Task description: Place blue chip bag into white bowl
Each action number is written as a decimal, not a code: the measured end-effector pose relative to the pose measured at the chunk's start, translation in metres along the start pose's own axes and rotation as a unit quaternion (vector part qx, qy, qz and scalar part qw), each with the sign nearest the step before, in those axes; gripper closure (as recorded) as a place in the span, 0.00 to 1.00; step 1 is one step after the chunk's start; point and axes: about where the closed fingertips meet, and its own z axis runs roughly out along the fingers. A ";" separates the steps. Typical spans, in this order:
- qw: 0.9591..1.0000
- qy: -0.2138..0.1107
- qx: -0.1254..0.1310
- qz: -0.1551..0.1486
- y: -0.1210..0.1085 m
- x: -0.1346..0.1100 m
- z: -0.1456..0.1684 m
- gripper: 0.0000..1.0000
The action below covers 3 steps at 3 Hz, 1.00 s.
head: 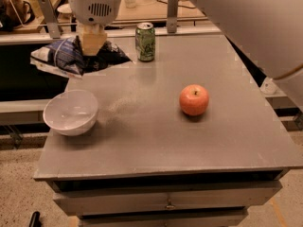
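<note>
The blue chip bag (pixel 71 56), dark blue foil with white patches, hangs in the air over the table's far left corner. My gripper (pixel 91 45) grips it from above, its tan fingers shut on the bag's middle. The white bowl (pixel 71 111) sits on the grey table's left edge, below and a little nearer than the bag, and holds nothing.
A green soda can (pixel 145 41) stands at the back of the table (pixel 156 141), right of the bag. A red apple (pixel 194 100) lies right of centre. My white arm fills the upper right. Shelving and clutter stand behind the table.
</note>
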 end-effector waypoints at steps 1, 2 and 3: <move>0.998 -0.044 -0.027 -0.031 0.016 -0.031 0.008 0.84; 0.996 -0.057 -0.050 -0.049 0.033 -0.048 0.015 0.60; 0.996 -0.058 -0.049 -0.050 0.033 -0.050 0.016 0.38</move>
